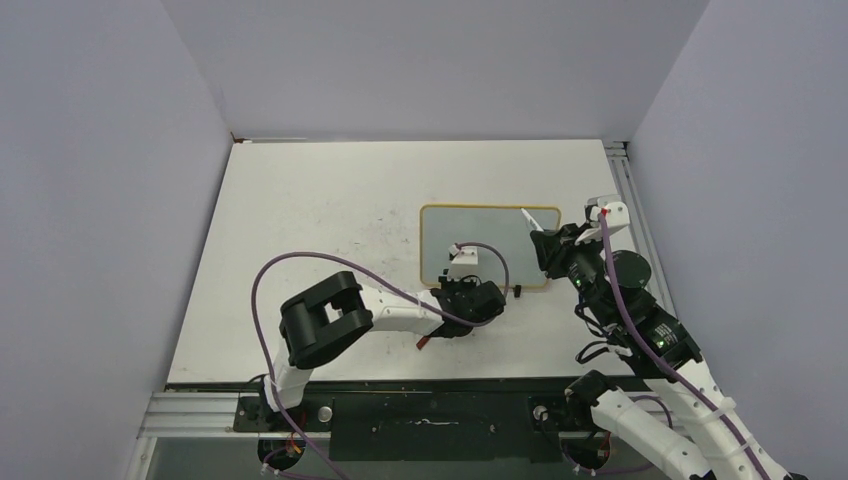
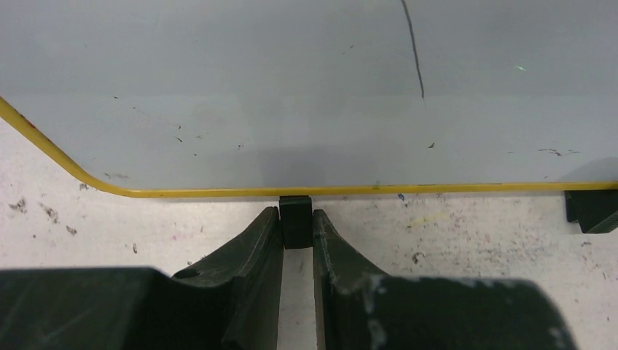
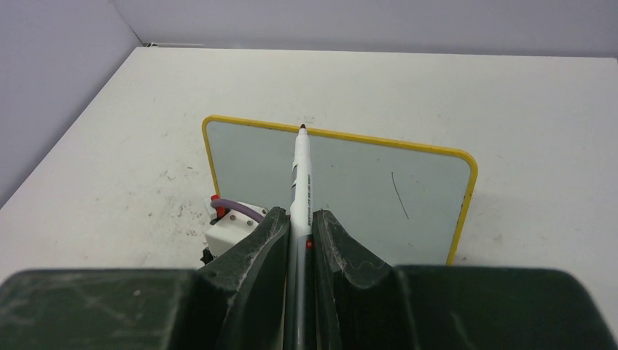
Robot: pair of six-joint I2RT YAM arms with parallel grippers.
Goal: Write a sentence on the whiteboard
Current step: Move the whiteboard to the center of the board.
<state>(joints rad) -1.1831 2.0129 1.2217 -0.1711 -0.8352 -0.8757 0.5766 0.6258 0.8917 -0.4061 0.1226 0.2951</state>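
Bases of your two arms sit at the near edge of the bench (image 1: 320, 220), with the left arm on the left. A bit farther in, your left pincer (image 2: 296, 214) is squeezed almost shut on a small black foot (image 2: 295, 201). This foot sticks out from the near edge of the whiteboard (image 1: 480, 240). The two dark fingers (image 2: 255, 240) press the foot from both sides, right under the thin yellow frame. A second black foot (image 2: 592, 210) sits off to the right along the same edge, apart from the pincer.

The whiteboard lies flat on the bench, a little right of the middle, with its pale grey face up. It has round corners and some tiny dark specks. One thin dark line (image 2: 415, 51) runs on the face, farther in than the held foot and a bit to its right.

Your right pincer (image 3: 300, 216) comes in from the right side of the board. It is shut tight on a white marker (image 3: 301, 171) and grips the lower part of its body. The marker points away from the pincer, dark tip out front. From above, the tip is over the far edge of the board, right of the middle. The tip does not touch the face but hangs well above it.

Past the board the bench is white with scuffs. Pale purple walls (image 1: 100, 200) stand on the left, far and right sides.
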